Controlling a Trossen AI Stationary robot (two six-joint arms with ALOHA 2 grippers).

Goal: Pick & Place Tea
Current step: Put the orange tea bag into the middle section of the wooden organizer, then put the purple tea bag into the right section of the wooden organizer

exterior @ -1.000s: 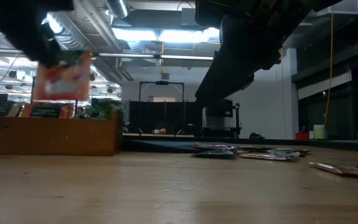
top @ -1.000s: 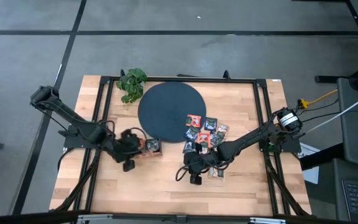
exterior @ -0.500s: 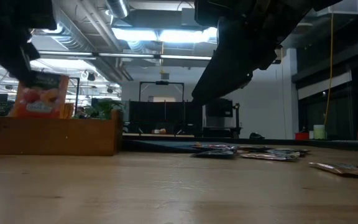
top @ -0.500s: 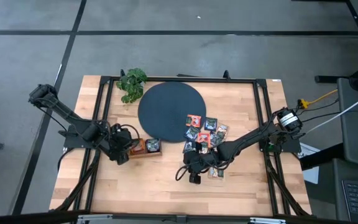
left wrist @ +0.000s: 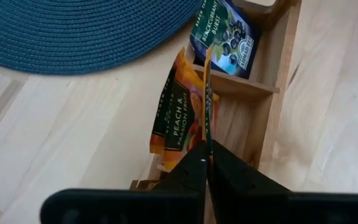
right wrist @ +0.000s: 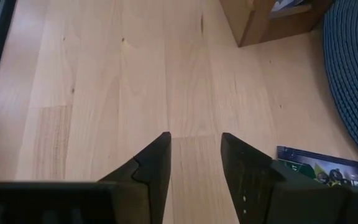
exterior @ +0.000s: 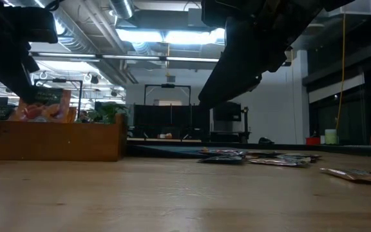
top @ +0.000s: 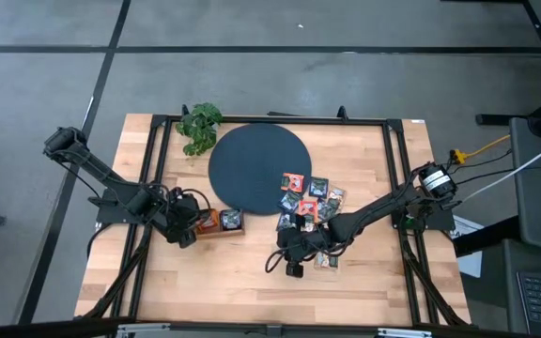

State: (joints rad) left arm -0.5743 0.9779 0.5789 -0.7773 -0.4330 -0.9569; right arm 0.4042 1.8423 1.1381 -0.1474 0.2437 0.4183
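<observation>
My left gripper point(top: 198, 223) is over the brown wooden tray point(top: 222, 222), shut on an orange-red tea sachet point(left wrist: 207, 93) that shows edge-on in the left wrist view. Another orange sachet point(left wrist: 178, 121) stands in the same compartment. A black sachet point(left wrist: 224, 36) leans in the compartment beside it. The other sachets point(top: 308, 202) lie flat on the table and on the rim of the dark disc point(top: 256, 164). My right gripper point(right wrist: 194, 146) is open, above bare wood on the near side of that pile. My left gripper pinches the orange-red sachet between its two fingers point(left wrist: 191, 168) by one edge point(left wrist: 208, 138), coming from above and pointing down. The sachet hangs upright below the fingers. Its lower part is down in the tray compartment, next to the other orange sachet.
A leafy plant point(top: 200, 127) stands at the table's far left, beside the disc. One dark sachet point(right wrist: 319, 171) lies close to my right gripper. In the low view the tray's wall point(exterior: 50, 140) hides the sachets' lower parts. Bare wood runs along the near edge.
My left gripper has gone down over the tray, toward the table's left. The orange-red sachet that it carries has sunk from well above the tray wall to partly behind it, among the sachets in the compartment. The gripper has stayed shut on it.
</observation>
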